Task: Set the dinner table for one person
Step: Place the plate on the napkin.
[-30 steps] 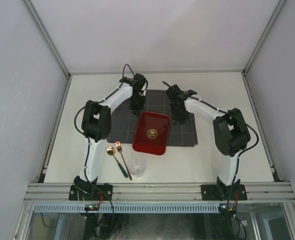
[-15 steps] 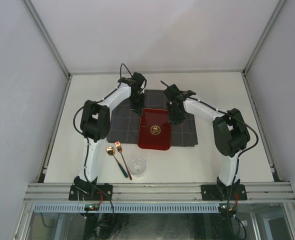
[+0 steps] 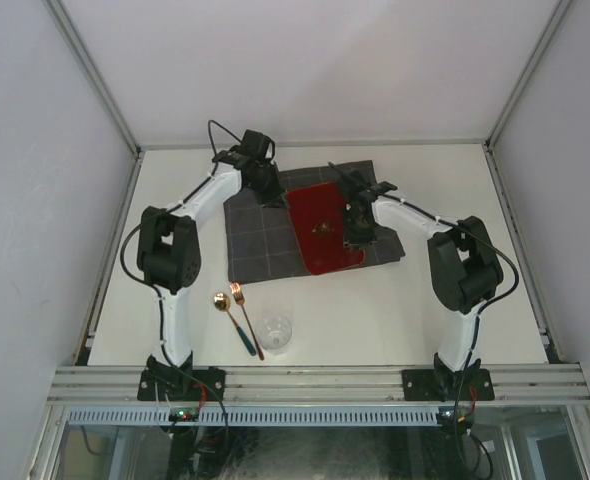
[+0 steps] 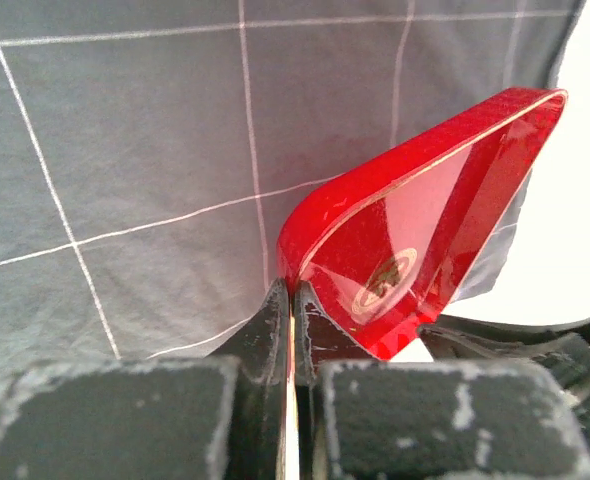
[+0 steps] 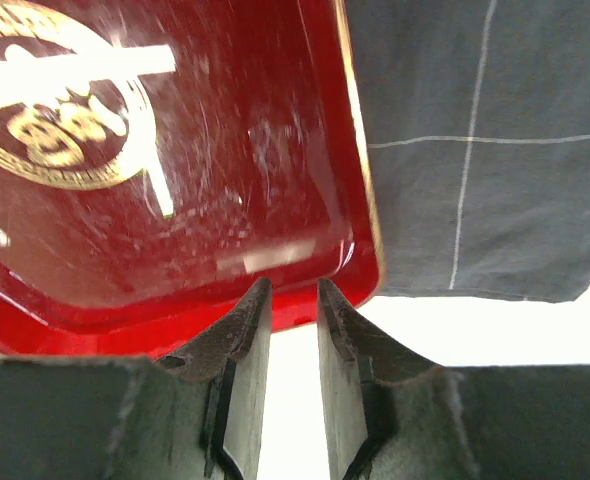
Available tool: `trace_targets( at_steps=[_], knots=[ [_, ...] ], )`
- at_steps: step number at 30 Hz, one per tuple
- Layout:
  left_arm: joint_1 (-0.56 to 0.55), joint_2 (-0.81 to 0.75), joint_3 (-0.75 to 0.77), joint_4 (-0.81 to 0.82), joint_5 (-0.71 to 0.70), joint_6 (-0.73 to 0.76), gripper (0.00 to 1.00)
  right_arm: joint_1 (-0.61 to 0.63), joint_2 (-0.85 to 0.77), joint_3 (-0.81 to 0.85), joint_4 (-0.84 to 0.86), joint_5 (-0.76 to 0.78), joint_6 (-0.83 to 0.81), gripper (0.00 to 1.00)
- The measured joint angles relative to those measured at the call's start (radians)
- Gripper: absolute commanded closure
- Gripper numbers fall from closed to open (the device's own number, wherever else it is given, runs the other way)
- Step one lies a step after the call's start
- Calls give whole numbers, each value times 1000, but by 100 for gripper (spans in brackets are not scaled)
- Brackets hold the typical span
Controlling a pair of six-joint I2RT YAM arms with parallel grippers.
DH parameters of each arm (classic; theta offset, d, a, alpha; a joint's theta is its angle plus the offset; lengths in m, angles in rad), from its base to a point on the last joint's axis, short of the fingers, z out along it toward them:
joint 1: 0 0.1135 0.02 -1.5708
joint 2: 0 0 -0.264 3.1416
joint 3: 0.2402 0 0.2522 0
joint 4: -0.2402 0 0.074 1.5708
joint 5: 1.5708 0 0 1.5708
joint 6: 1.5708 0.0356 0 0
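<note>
Dinner table (image 3: pixel 425 310) off-white, walls (image 3: pixel 315 70) white

There is one worktop (image 3: pixel 425 310). On the count of soft goods, one dark grey checked cloth (image 3: pixel 260 240). There is one red tray (image 3: pixel 320 240), and it bears one gold emblem (image 5: pixel 55 100). There is one clear glass (image 3: pixel 276 332). The cutlery comes to two pieces: one spoon (image 3: pixel 233 318) and one fork (image 3: pixel 247 318). Robot arms number two, the left arm (image 3: pixel 170 250) and the right arm (image 3: pixel 465 265). Pincers number two as well, the left pincer (image 4: pixel 292 292) and the right pincer (image 5: pixel 293 290)
</note>
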Motion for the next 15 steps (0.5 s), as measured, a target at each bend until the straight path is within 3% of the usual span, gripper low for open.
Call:
trace_targets(
  at_steps=[15],
  knots=[
    [32, -24, -115, 114, 39, -108, 100, -45, -19, -8, -3, 68, 15, 76]
  ],
)
